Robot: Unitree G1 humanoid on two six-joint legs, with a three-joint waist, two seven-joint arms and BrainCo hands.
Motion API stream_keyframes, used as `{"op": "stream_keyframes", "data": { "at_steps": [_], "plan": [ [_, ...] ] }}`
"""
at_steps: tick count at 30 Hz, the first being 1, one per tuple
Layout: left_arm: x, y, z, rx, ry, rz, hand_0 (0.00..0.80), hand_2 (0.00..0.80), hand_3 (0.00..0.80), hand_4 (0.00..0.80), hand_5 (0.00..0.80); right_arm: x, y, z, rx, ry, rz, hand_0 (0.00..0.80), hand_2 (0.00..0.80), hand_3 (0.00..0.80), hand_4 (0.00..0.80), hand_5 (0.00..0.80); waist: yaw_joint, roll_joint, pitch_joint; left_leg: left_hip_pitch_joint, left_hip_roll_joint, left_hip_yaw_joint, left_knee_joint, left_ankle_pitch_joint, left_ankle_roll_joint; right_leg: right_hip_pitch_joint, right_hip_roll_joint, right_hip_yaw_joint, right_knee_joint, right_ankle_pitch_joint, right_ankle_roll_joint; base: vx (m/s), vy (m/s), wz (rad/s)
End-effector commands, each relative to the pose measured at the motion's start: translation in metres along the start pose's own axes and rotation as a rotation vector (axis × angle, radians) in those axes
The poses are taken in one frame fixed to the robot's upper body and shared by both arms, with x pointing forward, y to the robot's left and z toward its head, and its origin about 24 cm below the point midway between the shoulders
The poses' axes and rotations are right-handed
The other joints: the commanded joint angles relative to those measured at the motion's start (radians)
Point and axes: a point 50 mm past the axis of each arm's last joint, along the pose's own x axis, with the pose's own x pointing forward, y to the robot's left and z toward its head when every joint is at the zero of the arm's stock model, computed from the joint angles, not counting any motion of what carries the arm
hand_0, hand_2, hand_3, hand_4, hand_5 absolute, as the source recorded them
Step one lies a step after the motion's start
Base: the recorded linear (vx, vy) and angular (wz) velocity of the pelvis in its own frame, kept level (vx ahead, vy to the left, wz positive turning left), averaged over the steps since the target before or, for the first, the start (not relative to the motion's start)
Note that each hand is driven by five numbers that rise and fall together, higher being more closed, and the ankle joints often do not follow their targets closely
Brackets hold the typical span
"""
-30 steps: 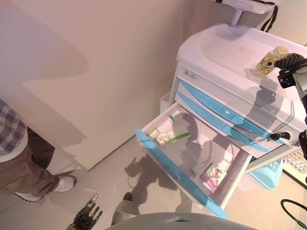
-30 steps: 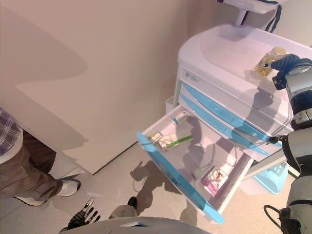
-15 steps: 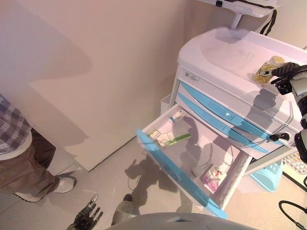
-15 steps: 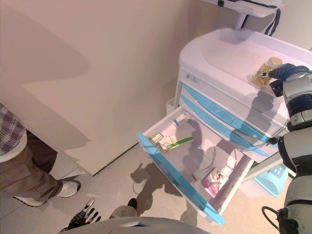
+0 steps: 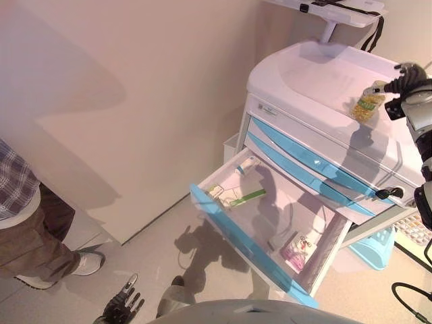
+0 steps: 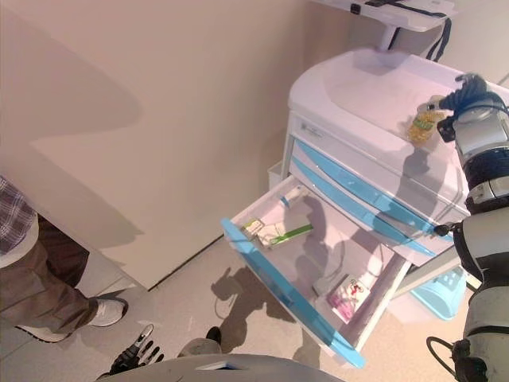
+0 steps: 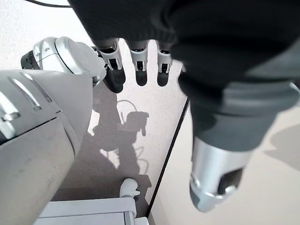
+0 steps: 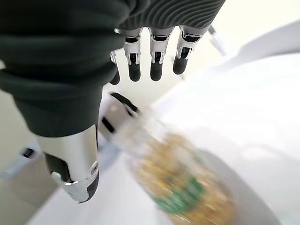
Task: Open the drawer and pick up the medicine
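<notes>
A white medical cart (image 5: 317, 67) has its lower blue-fronted drawer (image 5: 243, 246) pulled open. Inside lie a pink box (image 5: 300, 248), a green-and-white box (image 5: 246, 197) and small packs (image 5: 217, 191). A clear medicine bottle (image 5: 368, 104) of yellow capsules with a green label sits tilted on the cart top. My right hand (image 5: 408, 73) hovers just behind and above it, fingers straight, apart from the bottle (image 8: 180, 187). My left hand (image 5: 121, 307) hangs low by the floor, open and empty.
A person (image 5: 27, 223) in a checked shirt stands at the left. A light blue basket (image 5: 378, 243) sits on the floor right of the cart. A monitor stand (image 5: 331, 27) rises behind the cart top. A wall runs behind.
My right hand has let go of the bottle and lifted up and back from it. The bottle stays on the cart top, now tilted. The camera has shifted slightly.
</notes>
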Motion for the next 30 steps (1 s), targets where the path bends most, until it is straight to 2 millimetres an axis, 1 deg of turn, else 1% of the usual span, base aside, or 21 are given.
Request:
{"op": "stream_keyframes", "data": {
  "at_steps": [1, 4, 7, 8, 9, 10, 12, 14, 15, 17, 18, 19, 22, 24, 26, 29, 30],
  "plan": [
    [0.002, -0.007, 0.015, 0.038, -0.040, -0.037, 0.000, 0.000, 0.000, 0.000, 0.000, -0.011, -0.067, 0.053, 0.030, -0.195, -0.251, 0.000, 0.000, 0.000, 0.000, 0.000, 0.025, 0.004, -0.016, 0.042, 0.021, -0.016, 0.065, -0.122, 0.031, -0.081, -0.005, -0.018, 0.031, 0.084, -0.042, 0.000, 0.000, 0.00],
    [0.001, -0.007, 0.014, 0.036, -0.045, -0.046, 0.000, 0.000, 0.000, 0.000, 0.000, -0.018, -0.076, 0.067, 0.065, -0.265, -0.303, 0.000, 0.000, 0.000, 0.000, 0.000, 0.018, 0.004, -0.017, 0.043, 0.021, -0.010, 0.067, -0.124, 0.031, -0.084, -0.004, -0.013, 0.032, 0.085, -0.042, -0.004, -0.001, -0.05],
    [0.000, -0.009, 0.015, 0.067, -0.057, -0.083, 0.000, 0.000, 0.000, 0.000, 0.000, -0.037, -0.088, 0.097, 0.104, -0.427, -0.382, 0.000, 0.000, 0.000, 0.000, 0.000, 0.007, 0.004, -0.021, 0.045, 0.021, 0.000, 0.069, -0.128, 0.032, -0.085, -0.002, -0.004, 0.029, 0.085, -0.040, -0.004, -0.004, -0.03],
    [0.000, -0.010, 0.016, 0.086, -0.064, -0.102, 0.000, 0.000, 0.000, 0.000, 0.000, -0.046, -0.091, 0.108, 0.116, -0.502, -0.400, 0.000, 0.000, 0.000, 0.000, 0.000, 0.002, 0.005, -0.024, 0.045, 0.021, 0.004, 0.070, -0.129, 0.033, -0.086, -0.001, 0.000, 0.028, 0.085, -0.039, -0.009, -0.011, -0.09],
    [0.000, -0.011, 0.016, 0.099, -0.070, -0.112, 0.000, 0.000, 0.000, 0.000, 0.000, -0.054, -0.091, 0.115, 0.120, -0.551, -0.404, 0.000, 0.000, 0.000, 0.000, 0.000, -0.002, 0.006, -0.025, 0.045, 0.022, 0.007, 0.070, -0.130, 0.033, -0.088, 0.000, 0.003, 0.028, 0.085, -0.039, -0.020, -0.013, -0.15],
    [0.000, -0.015, 0.016, 0.133, -0.079, -0.134, 0.000, 0.000, 0.000, 0.000, 0.000, -0.069, -0.090, 0.128, 0.132, -0.644, -0.403, 0.000, 0.000, 0.000, 0.000, 0.000, -0.012, 0.009, -0.027, 0.045, 0.021, 0.012, 0.069, -0.130, 0.034, -0.092, 0.001, 0.009, 0.028, 0.086, -0.037, -0.029, -0.011, -0.18],
    [0.000, -0.019, 0.016, 0.212, -0.079, -0.163, 0.000, 0.000, 0.000, 0.000, 0.000, -0.092, -0.083, 0.140, 0.147, -0.791, -0.369, 0.000, 0.000, 0.000, 0.000, 0.000, -0.029, 0.013, -0.031, 0.044, 0.024, 0.023, 0.069, -0.131, 0.034, -0.100, 0.002, 0.019, 0.029, 0.085, -0.035, -0.039, -0.007, -0.17],
    [0.000, -0.022, 0.018, 0.402, -0.076, -0.172, 0.000, 0.000, 0.000, 0.000, 0.000, -0.119, -0.065, 0.149, 0.170, -0.961, -0.252, 0.000, 0.000, 0.000, 0.000, 0.000, -0.053, 0.020, -0.034, 0.044, 0.025, 0.035, 0.064, -0.130, 0.035, -0.109, 0.005, 0.034, 0.030, 0.084, -0.033, -0.054, -0.002, -0.23],
    [0.000, -0.024, 0.022, 0.536, -0.083, -0.154, 0.000, 0.000, 0.000, 0.000, 0.000, -0.135, -0.053, 0.150, 0.174, -1.057, -0.139, 0.000, 0.000, 0.000, 0.000, 0.000, -0.064, 0.023, -0.034, 0.047, 0.027, 0.042, 0.062, -0.132, 0.034, -0.113, 0.008, 0.043, 0.033, 0.081, -0.031, -0.063, 0.001, -0.21],
    [0.002, -0.031, 0.029, 0.756, -0.086, -0.153, 0.000, 0.000, 0.000, 0.000, 0.000, -0.161, -0.031, 0.149, 0.168, -1.177, 0.027, 0.000, 0.000, 0.000, 0.000, 0.000, -0.089, 0.030, -0.037, 0.045, 0.028, 0.056, 0.055, -0.126, 0.035, -0.124, 0.009, 0.062, 0.032, 0.083, -0.030, -0.062, 0.011, -0.20],
    [0.004, -0.037, 0.033, 0.871, -0.089, -0.159, 0.000, 0.000, 0.000, 0.000, 0.000, -0.175, -0.016, 0.146, 0.163, -1.247, 0.150, 0.000, 0.000, 0.000, 0.000, 0.000, -0.105, 0.036, -0.037, 0.046, 0.030, 0.066, 0.055, -0.126, 0.035, -0.131, 0.011, 0.072, 0.035, 0.081, -0.029, -0.053, 0.019, -0.23],
    [0.005, -0.042, 0.037, 0.962, -0.099, -0.159, 0.000, 0.000, 0.000, 0.000, 0.000, -0.187, -0.004, 0.142, 0.152, -1.296, 0.232, 0.000, 0.000, 0.000, 0.000, 0.000, -0.118, 0.042, -0.036, 0.049, 0.032, 0.073, 0.053, -0.129, 0.035, -0.135, 0.012, 0.082, 0.038, 0.079, -0.028, -0.043, 0.020, -0.22],
    [0.009, -0.062, 0.048, 1.190, -0.125, -0.187, 0.000, 0.000, 0.000, 0.000, 0.000, -0.211, 0.031, 0.128, 0.156, -1.386, 0.469, 0.000, 0.000, 0.000, 0.000, 0.000, -0.154, 0.056, -0.030, 0.055, 0.037, 0.097, 0.057, -0.134, 0.034, -0.145, 0.015, 0.110, 0.044, 0.077, -0.024, -0.040, 0.031, -0.34],
    [0.011, -0.076, 0.053, 1.288, -0.138, -0.214, 0.000, 0.000, 0.000, 0.000, 0.000, -0.223, 0.052, 0.120, 0.184, -1.412, 0.605, 0.000, 0.000, 0.000, 0.000, 0.000, -0.173, 0.067, -0.023, 0.061, 0.039, 0.113, 0.060, -0.137, 0.034, -0.148, 0.015, 0.124, 0.047, 0.077, -0.023, -0.030, 0.042, -0.33],
    [0.013, -0.088, 0.056, 1.393, -0.149, -0.244, 0.000, 0.000, 0.000, 0.000, 0.000, -0.236, 0.066, 0.114, 0.221, -1.444, 0.713, 0.000, 0.000, 0.000, 0.000, 0.000, -0.188, 0.075, -0.015, 0.066, 0.040, 0.126, 0.065, -0.143, 0.034, -0.148, 0.016, 0.135, 0.048, 0.076, -0.022, -0.024, 0.027, -0.26],
    [0.014, -0.106, 0.056, 1.609, -0.175, -0.294, 0.000, 0.000, 0.000, 0.000, 0.000, -0.256, 0.081, 0.109, 0.307, -1.458, 0.934, 0.000, 0.000, 0.000, 0.000, 0.000, -0.211, 0.081, -0.002, 0.067, 0.041, 0.144, 0.076, -0.149, 0.033, -0.154, 0.018, 0.152, 0.049, 0.076, -0.020, -0.039, 0.017, -0.19],
    [0.015, -0.111, 0.057, 1.674, -0.191, -0.306, 0.000, 0.000, 0.000, 0.000, 0.000, -0.262, 0.088, 0.106, 0.348, -1.434, 1.047, 0.000, 0.000, 0.000, 0.000, 0.000, -0.221, 0.082, 0.001, 0.067, 0.041, 0.151, 0.078, -0.151, 0.033, -0.158, 0.019, 0.158, 0.050, 0.077, -0.018, -0.040, 0.014, -0.19]
  ]
}}
